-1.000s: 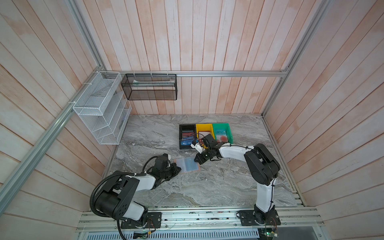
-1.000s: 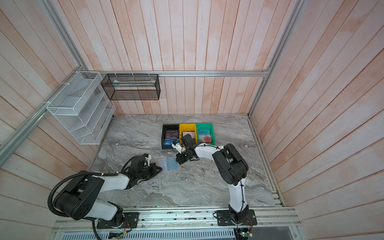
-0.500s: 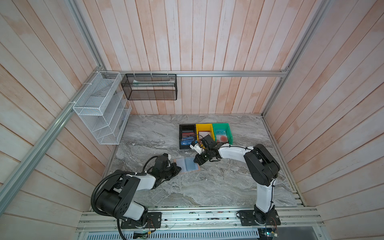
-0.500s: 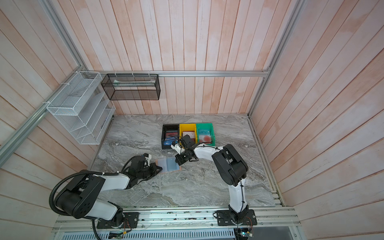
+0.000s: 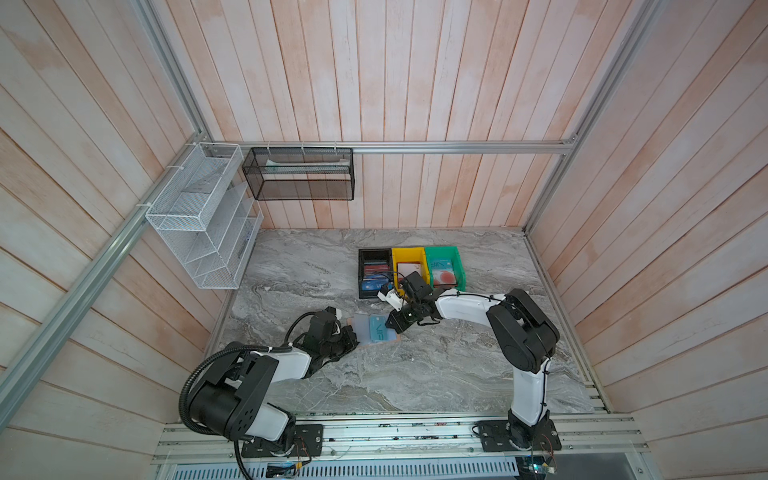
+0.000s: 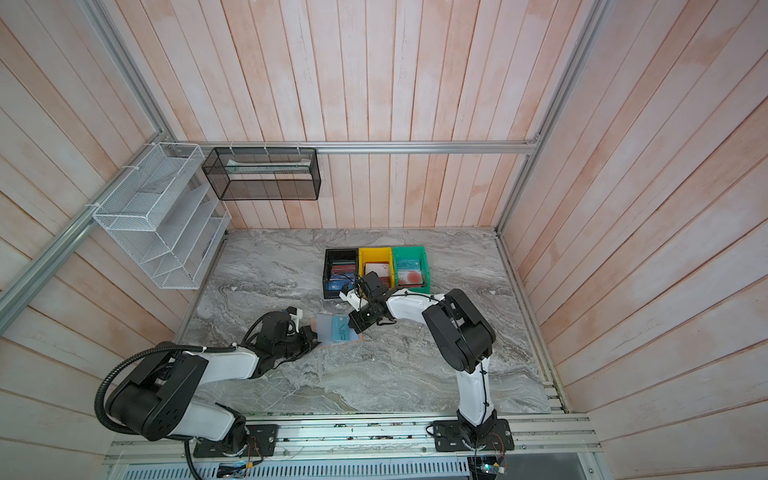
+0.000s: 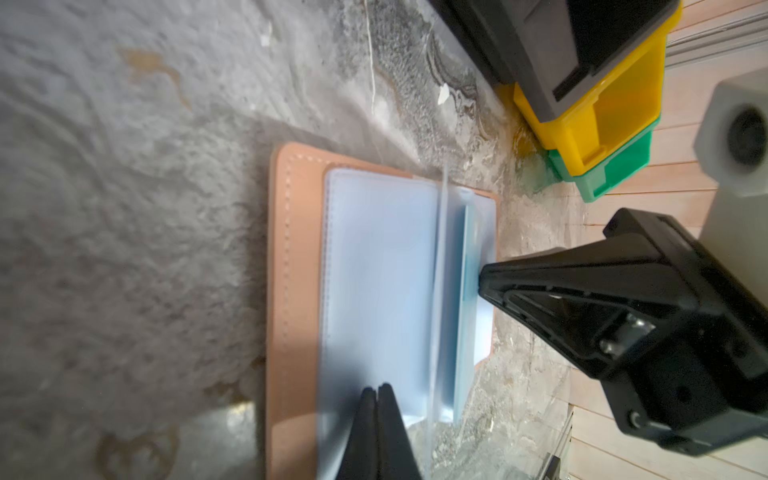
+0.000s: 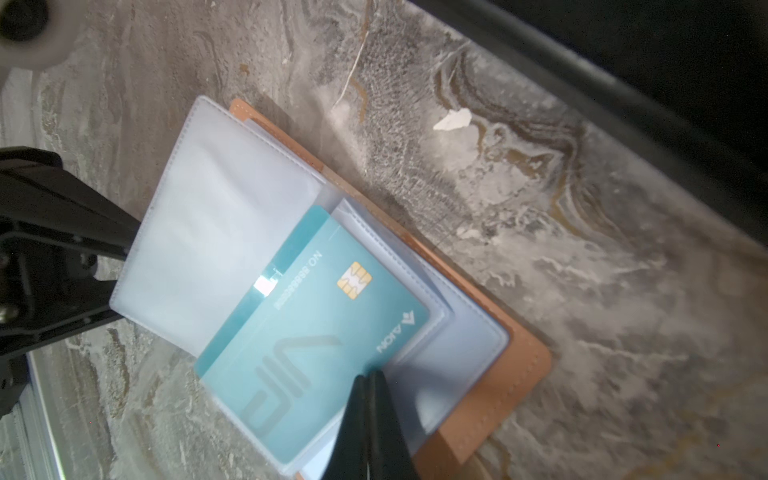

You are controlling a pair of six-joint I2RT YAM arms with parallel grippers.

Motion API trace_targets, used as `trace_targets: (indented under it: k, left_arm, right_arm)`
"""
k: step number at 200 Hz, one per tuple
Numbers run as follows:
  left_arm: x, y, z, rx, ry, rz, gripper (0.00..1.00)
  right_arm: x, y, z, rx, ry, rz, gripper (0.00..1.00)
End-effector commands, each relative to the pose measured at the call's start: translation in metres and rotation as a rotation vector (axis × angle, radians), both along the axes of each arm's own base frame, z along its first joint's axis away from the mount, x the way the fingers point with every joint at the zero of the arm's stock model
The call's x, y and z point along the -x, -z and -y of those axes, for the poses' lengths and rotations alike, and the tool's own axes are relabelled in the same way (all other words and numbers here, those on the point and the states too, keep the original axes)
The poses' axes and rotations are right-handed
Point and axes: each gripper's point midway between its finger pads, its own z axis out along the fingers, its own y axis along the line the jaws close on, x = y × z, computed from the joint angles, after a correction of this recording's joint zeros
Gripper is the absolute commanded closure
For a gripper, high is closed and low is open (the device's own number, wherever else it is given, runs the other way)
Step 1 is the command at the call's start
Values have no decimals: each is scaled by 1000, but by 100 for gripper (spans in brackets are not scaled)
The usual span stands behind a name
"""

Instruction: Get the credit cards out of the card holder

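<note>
2 claws shut, teal card pinched at the open holder

Checked all 4 cams. Card holder [image 8: 523, 374] lay open on the marble table [image 5: 415, 374], about mid-table, between the 2 arms and just in front of the bin row. Tan cover was down, clear pages up.

L gripper [image 7: 377, 392]: jaws pressed together on the edge of a clear sleeve page [image 8: 216, 208], w/ the page lifted off the cover. R gripper [image 8: 368, 380]: jaws pressed together on the long edge of the teal card [image 8: 316, 332], near the middle of that edge. The 2 claw tips were near each other but apart, w/ the open pages between them.

Card had a gold chip + big "VIP" lettering. In the left wrist view it stood tilted up off the holder, on the side nearer the R gripper. Hazy plastic covered most of its face, so I couldn't tell how much of it sat inside a sleeve.

Behind were the black bin [image 5: 375, 250], yellow bin [image 5: 409, 250] and green bin [image 5: 442, 249], in a row and touching. I made out a blue card [image 5: 371, 286] in the black one and a pale card w/ red circle [image 5: 444, 276] in the green one. A pale pinkish card [image 5: 409, 266] sat in the yellow one, partly hidden by the R wrist.
</note>
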Motion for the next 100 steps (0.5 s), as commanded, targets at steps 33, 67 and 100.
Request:
trace_targets:
  k: [33,67,100]
  left_arm:
    - [-6,-57,-8,-28,-11,111,96]
    - [-10,-67,5,55,20,141,90]
    - [-15,-56,20,139,47,107,84]
  right_arm:
    - [22,31,15,86,-15,-86,100]
    - [22,32,15,89,-16,-88,100]
    - [22,32,16,91,-18,-90,100]
